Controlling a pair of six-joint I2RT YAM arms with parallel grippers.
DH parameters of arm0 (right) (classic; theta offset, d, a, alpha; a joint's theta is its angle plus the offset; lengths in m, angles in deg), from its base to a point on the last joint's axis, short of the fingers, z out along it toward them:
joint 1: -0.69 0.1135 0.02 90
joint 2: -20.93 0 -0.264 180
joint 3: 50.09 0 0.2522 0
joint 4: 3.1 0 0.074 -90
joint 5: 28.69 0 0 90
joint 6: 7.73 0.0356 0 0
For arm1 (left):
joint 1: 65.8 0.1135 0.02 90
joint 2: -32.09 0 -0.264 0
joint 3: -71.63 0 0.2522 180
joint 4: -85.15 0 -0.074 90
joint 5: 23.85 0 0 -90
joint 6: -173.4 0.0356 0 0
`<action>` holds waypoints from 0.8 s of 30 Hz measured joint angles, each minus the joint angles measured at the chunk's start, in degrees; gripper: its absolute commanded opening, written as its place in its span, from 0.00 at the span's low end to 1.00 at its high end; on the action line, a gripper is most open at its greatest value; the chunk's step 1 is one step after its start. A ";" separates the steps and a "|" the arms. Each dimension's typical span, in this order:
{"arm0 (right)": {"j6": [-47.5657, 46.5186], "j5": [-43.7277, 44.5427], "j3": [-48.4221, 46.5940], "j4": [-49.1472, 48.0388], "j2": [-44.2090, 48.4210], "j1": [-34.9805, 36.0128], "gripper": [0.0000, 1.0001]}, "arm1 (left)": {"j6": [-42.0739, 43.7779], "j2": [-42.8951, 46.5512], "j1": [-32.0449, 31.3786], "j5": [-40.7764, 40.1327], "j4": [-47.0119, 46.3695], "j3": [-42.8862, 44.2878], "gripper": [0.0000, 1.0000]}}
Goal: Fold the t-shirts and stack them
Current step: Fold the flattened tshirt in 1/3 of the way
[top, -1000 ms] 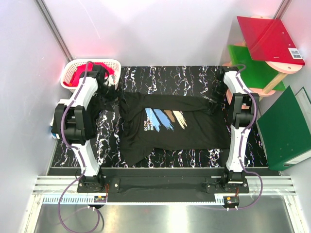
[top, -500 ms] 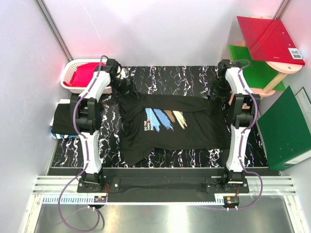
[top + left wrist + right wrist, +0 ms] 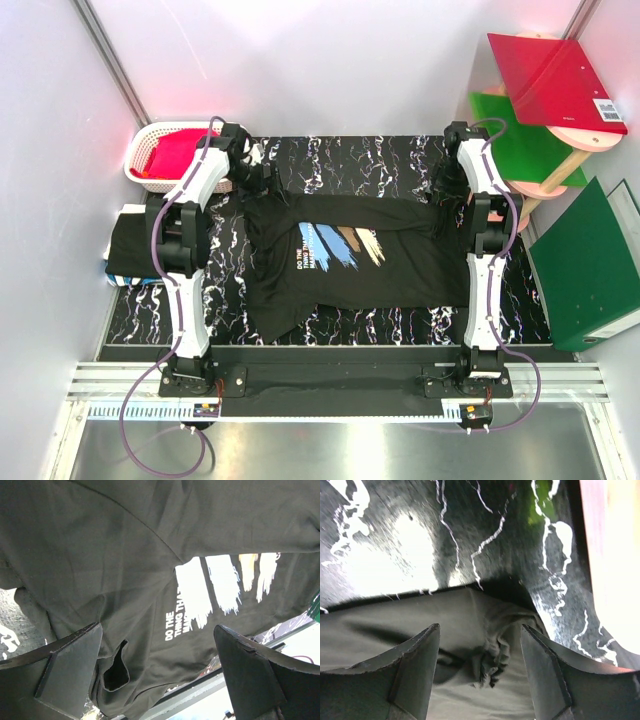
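**Fold and stack, overhead and wrist views.** Nearest the arm bases, the printed t-shirt [image 3: 400, 275] lies spread face up on the bench [image 3: 345, 160], a black surface veined in white. The left pincer [image 3: 258, 174] hangs above the shirt's far left shoulder, jaws wide apart and empty. The right pincer [image 3: 444, 192] hangs over the far right sleeve, jaws apart, gripping nothing. The right wrist view shows what the overhead view does not: the sleeve [image 3: 490, 655] is bunched into creases at the cloth's edge. Only the overhead view shows a folded black t-shirt [image 3: 128, 245] at the bench's left edge. Beyond it stands a white basket [image 3: 150, 135] holding red cloth. A green folder [image 3: 585, 265] and a red folder [image 3: 555, 80] sit at right, before pale walls.
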 measured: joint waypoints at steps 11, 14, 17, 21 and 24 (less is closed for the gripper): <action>-0.28 0.85 3.13 0.48 0.63 0.00 0.00 | -0.02 0.17 -0.02 -0.02 0.00 -0.26 0.99; -0.22 0.81 1.29 0.74 -0.09 0.02 0.00 | 0.00 0.17 -0.02 -0.07 0.00 -0.28 0.99; -0.22 0.94 -0.46 0.98 -0.50 0.07 0.00 | 0.00 0.17 -0.02 -0.11 0.00 -0.28 0.99; -0.24 2.82 -1.86 0.96 -0.42 0.04 0.00 | -0.02 0.31 -0.02 -0.20 0.02 -0.68 0.99; -0.26 5.79 -1.86 0.79 -0.33 0.07 0.00 | -0.02 0.35 -0.02 -0.22 0.02 -0.76 0.99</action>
